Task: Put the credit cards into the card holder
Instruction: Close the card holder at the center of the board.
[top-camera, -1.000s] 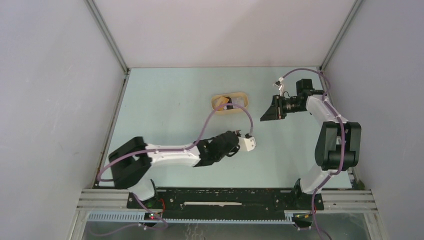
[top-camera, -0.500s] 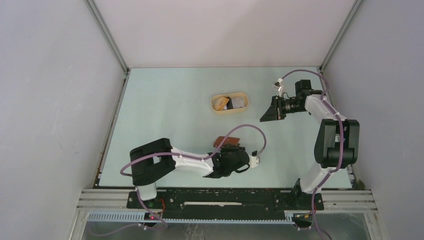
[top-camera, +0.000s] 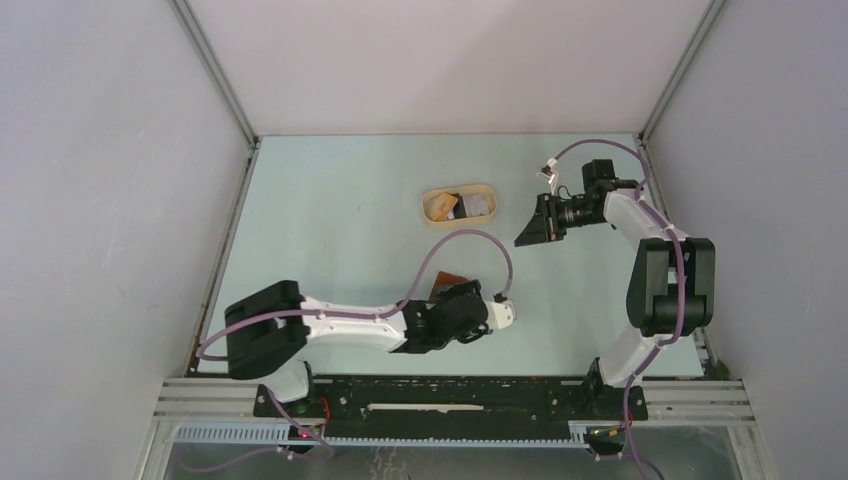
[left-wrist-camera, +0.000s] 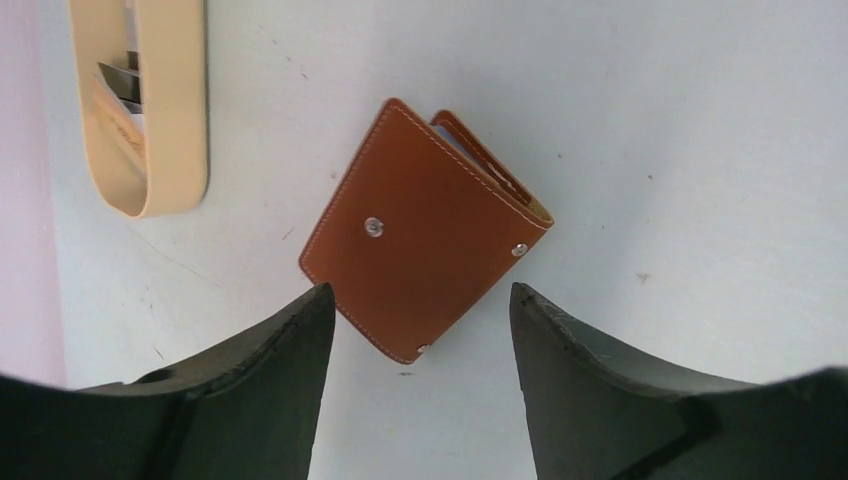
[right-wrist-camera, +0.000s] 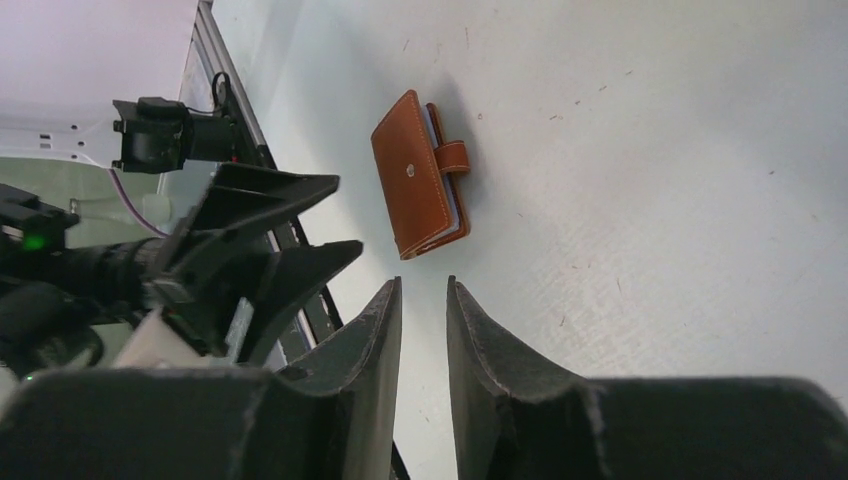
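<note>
Workspace with a pale blue-green table (top-camera: 330, 220) boxed in by white walls, and two white and black robot arms mounted at its near edge. The card holder (left-wrist-camera: 425, 235), a reddish-brown leather wallet with pale stitching, lies closed and flat on the table near the front edge, slightly right of centre and turned at an angle. A small round snap (left-wrist-camera: 373, 226) shows on its face, and the right wrist view shows a strap tab (right-wrist-camera: 450, 156) wrapping over its open edge. The left arm reaches low across the front of the table. The left gripper (left-wrist-camera: 420, 290) sits just on the near side of the card holder, pointed at it, its two dark fingers (left-wrist-camera: 270, 390) spread wide and not touching it. In the left wrist view the card holder's near corner appears in the gap between the fingertips. Further back, near the middle of the table, a tan oval tray (top-camera: 459, 227) holds the credit cards (top-camera: 480, 204), orange, black and silvery grey, leaning loosely together; their number cannot be told. The tray is well apart from the card holder. The right arm stands folded at the right side. The right gripper (right-wrist-camera: 423, 287) hangs in the air just right of the tray, its fingers nearly together with a narrow gap, holding nothing, aimed toward the card holder and the left gripper
</note>
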